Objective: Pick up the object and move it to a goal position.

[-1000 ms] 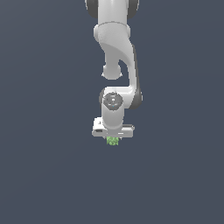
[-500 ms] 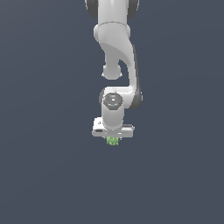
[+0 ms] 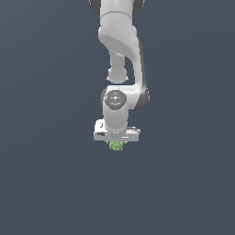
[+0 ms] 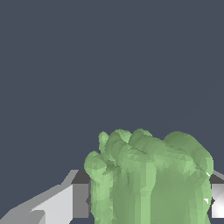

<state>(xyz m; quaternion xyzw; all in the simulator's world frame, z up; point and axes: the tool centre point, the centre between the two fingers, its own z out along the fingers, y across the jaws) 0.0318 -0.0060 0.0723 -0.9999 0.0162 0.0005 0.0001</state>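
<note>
The object (image 3: 116,146) is a small light-green lumpy block. In the exterior view it sits just under the white gripper (image 3: 117,142), mostly hidden by the hand. In the wrist view the object (image 4: 151,179) fills the space between the two fingers (image 4: 81,199), which press against its sides. The gripper is shut on the object. I cannot tell from the frames whether the object touches the floor.
The white arm (image 3: 121,55) reaches down from the top of the exterior view. The plain dark grey floor (image 3: 46,183) surrounds the gripper; no other object shows.
</note>
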